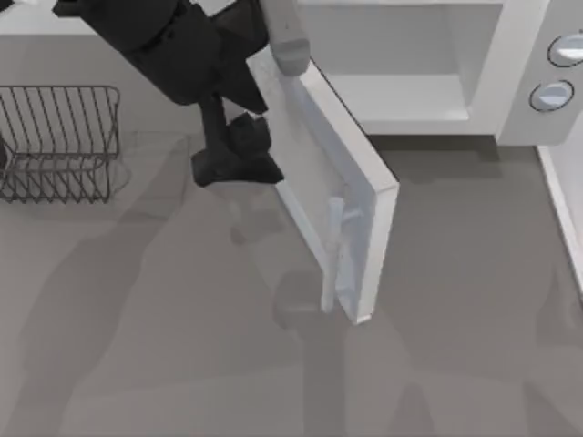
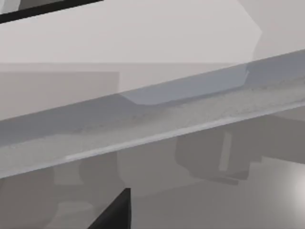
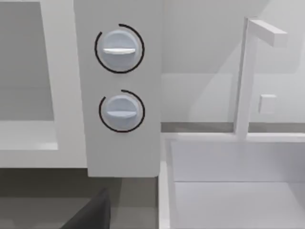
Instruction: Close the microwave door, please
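Still ajar, the microwave door [image 1: 319, 173] swings out from the microwave [image 1: 428, 82] over the table [image 1: 137, 346], bar handle [image 1: 331, 255] on its outer face. Just beside that face sits the left gripper [image 1: 239, 157]; whether it is open I cannot tell. 2 knobs [image 3: 120, 78] face the right wrist camera, and a wire rack [image 1: 59, 137] stands at the table's left.

A dark wire rack [image 1: 59, 141] stands on the grey table [image 1: 164, 346] at its left side; a white sink [image 3: 233, 183] with faucet [image 3: 250, 71] lies right.
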{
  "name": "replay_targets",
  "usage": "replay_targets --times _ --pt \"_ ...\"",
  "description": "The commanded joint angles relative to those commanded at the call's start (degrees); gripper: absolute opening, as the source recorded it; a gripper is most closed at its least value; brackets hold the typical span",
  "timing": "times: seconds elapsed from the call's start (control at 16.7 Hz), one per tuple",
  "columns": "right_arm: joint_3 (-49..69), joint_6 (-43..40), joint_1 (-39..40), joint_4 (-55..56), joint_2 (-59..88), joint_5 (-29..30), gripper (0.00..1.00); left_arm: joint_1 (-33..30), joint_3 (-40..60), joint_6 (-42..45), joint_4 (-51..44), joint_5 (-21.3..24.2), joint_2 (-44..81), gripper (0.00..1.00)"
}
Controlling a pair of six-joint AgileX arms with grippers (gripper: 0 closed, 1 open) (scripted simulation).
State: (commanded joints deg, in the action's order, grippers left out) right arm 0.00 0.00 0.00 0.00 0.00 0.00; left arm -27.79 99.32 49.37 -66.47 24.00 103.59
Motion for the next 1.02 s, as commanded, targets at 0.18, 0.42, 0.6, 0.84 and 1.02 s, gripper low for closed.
replay_targets --times 0.18,0.42,0.6,0.84,1.02 --pt "0.0 0.0 0.0 0.0 0.0 0.0 1.0 0.0 0.0 0.0 0.0 0.0 0.0 0.47" --pt "0.0 0.0 0.0 0.0 0.0 0.0 1.0 0.0 0.0 0.0 0.0 0.0 0.0 0.17" --pt "0.0 0.0 0.0 0.0 0.0 0.0 1.0 0.0 0.0 0.0 0.0 0.0 0.0 0.0" --pt "0.0 0.0 0.0 0.0 0.0 0.0 1.0 0.0 0.0 0.0 0.0 0.0 0.0 0.0" --pt "0.0 0.0 0.0 0.0 0.0 0.0 1.0 0.0 0.0 0.0 0.0 0.0 0.0 0.0"
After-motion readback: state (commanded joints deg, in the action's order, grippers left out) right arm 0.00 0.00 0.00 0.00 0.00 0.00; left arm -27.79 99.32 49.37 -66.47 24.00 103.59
